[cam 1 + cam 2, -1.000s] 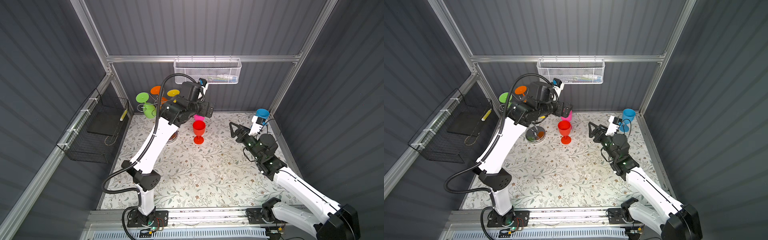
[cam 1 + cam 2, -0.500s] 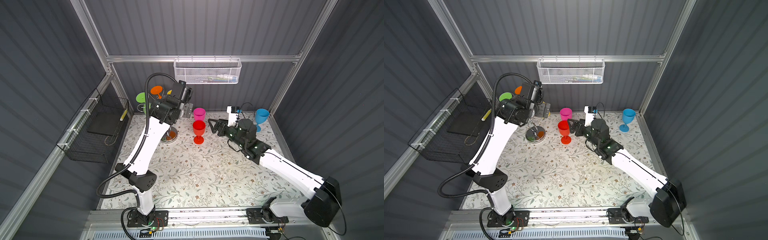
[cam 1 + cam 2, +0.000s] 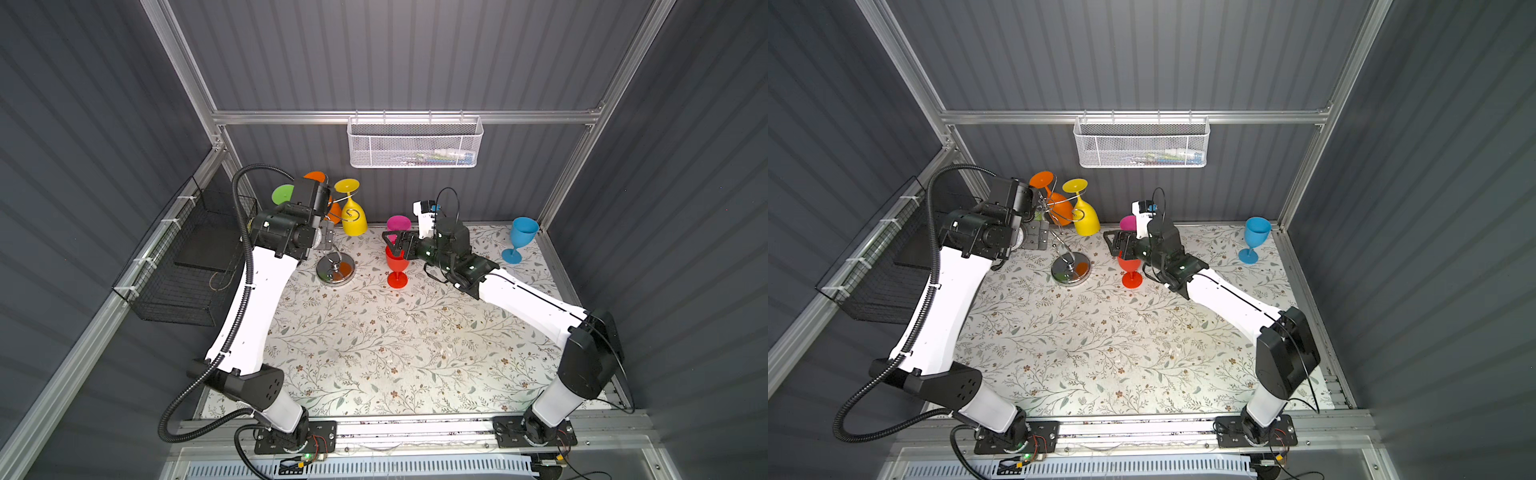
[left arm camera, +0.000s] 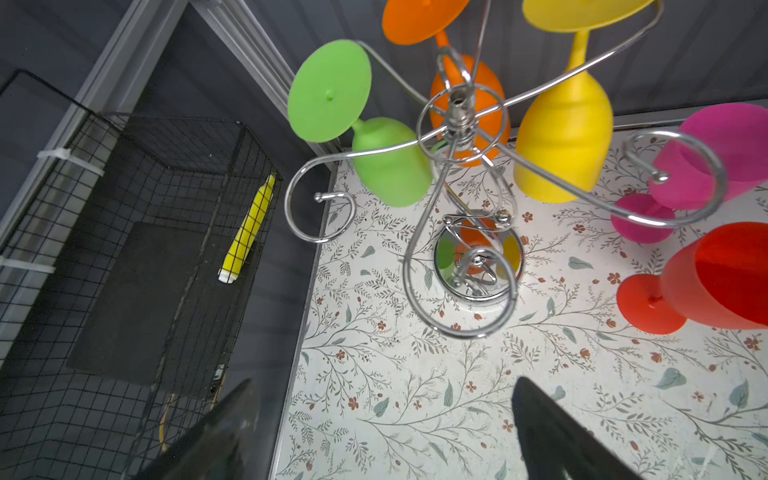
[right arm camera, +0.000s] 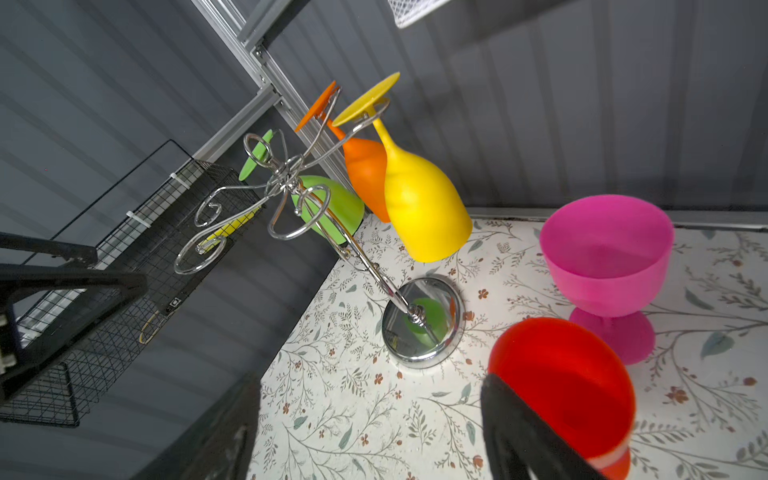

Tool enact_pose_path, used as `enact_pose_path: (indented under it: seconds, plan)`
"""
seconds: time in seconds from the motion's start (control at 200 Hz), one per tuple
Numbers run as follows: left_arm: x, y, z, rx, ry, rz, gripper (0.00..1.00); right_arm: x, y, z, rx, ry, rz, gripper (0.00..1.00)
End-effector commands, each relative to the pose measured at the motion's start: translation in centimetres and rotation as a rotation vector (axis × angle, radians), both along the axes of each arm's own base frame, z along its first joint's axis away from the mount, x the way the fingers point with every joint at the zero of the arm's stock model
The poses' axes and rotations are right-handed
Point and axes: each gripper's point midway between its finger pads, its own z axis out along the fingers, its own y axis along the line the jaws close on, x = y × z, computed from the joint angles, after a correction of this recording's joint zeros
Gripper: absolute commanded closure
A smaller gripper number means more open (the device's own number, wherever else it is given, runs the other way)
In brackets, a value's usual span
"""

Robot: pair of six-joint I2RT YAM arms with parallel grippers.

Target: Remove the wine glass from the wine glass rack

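Floral table (image 3: 374, 353): rack (image 3: 335, 270), three glasses (image 3: 397, 282)

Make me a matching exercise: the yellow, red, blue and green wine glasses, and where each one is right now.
Glasses: 1 yellow glass; 2 red glass; 3 blue glass; 4 green glass.
Places: A upright, alone near the far right corner of the table; B hanging on the rack, on the side of the black wire basket; C upright beside the right gripper; D hanging on the rack, on the side of the pink glass.
Pairs: 1-D, 2-C, 3-A, 4-B.
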Motion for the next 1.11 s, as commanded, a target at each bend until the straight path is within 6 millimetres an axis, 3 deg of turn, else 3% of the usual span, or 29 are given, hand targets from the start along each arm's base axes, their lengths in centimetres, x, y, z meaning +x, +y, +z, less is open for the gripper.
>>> enact_pose_path:
  seconds: [0.0,0.11,0.27,0.54,1.101]
  plan:
    - [0.3,0.2,-1.4,-0.02,0.042,0.008,0.07,-0.5,1.0,2.1,0.043,-0.03,0.037,0.17]
    - [0.6,-0.1,-1.9,-0.057,0.043,-0.003,0.14,-0.7,1.0,2.1,0.041,-0.036,0.042,0.16]
    - [1.2,-3.1,-2.9,-0.202,0.058,-0.097,0.22,-1.1,0.5,1.7,0.033,-0.038,0.036,0.16]
    - [2.0,-6.1,-3.1,-0.352,0.055,-0.176,0.22,-1.8,-0.5,1.2,0.01,-0.05,0.02,0.16]
    - [2.6,-9.2,-2.1,-0.53,0.022,-0.242,0.27,-2.5,-1.7,-0.2,-0.031,-0.049,-0.003,0.16]
